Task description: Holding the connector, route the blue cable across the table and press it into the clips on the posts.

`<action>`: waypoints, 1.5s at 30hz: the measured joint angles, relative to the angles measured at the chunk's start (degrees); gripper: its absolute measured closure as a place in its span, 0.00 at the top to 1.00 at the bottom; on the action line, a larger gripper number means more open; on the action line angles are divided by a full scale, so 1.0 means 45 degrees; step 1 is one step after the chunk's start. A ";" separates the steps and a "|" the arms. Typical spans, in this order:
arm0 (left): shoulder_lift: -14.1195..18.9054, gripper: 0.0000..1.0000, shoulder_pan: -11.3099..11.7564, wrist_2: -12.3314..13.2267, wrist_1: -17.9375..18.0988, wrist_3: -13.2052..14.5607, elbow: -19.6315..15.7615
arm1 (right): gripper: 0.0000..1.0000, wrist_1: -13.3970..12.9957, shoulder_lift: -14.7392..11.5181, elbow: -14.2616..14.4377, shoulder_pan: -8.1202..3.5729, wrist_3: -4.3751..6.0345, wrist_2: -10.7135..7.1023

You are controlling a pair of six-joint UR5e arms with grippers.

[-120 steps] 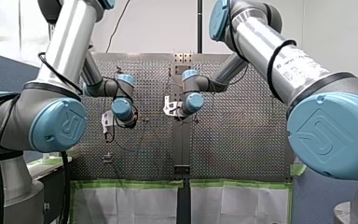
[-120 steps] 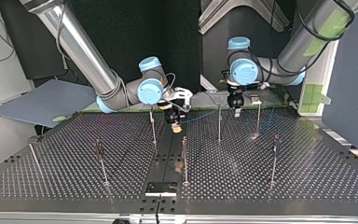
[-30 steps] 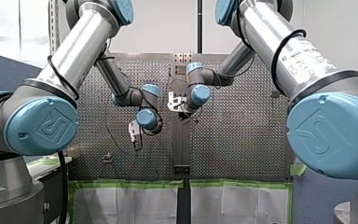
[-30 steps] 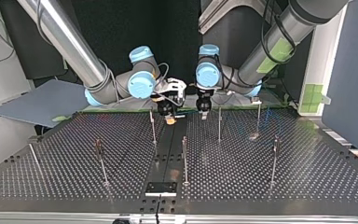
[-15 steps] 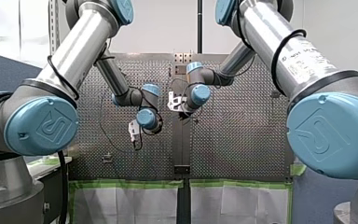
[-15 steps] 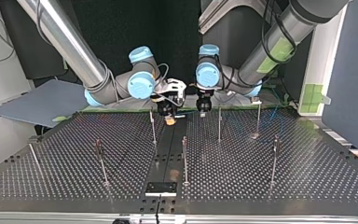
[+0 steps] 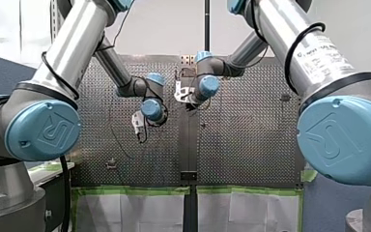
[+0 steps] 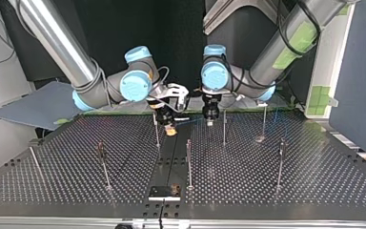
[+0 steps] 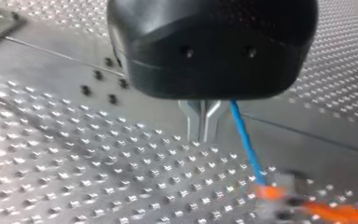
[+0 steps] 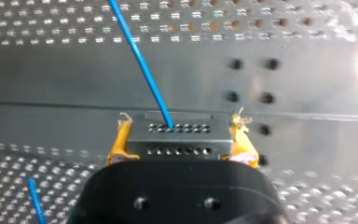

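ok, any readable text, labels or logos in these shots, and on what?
Label on my right arm: print too blurred to read.
Joint caps: embossed logo, no letters legible.
Connector: rows of holes only, no text.
Nothing else readable.

In the front view, the round blue plastic joint cap (image 7: pixel 43 131) on my left arm (image 7: pixel 72 43), near at the scene's left, carries a raised mark of two interlocked curved strokes, a logo rather than clear letters. The larger blue plastic joint cap (image 7: pixel 340 140) on my right arm (image 7: pixel 244 50), near at the right, bears the same raised mark. On that arm's silver metal tube (image 7: pixel 282 36) stands a patch of small dark print (image 7: pixel 319 50), too small to read.
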 joint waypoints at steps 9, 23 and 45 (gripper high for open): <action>0.0948 0.00 -0.0539 -0.0065 -0.0213 0.0009 -0.0014 | 0.00 0.0087 -0.0551 0.0004 -0.0069 0.0332 -0.0021; 0.1710 0.00 -0.1147 -0.0588 -0.0388 -0.0145 -0.0011 | 0.00 0.0489 -0.1264 0.0013 -0.0095 0.0667 -0.0044; 0.2646 0.00 -0.1009 -0.1274 -0.0510 -0.0179 -0.0004 | 0.00 0.0811 -0.2509 0.0033 -0.0237 0.0869 -0.0077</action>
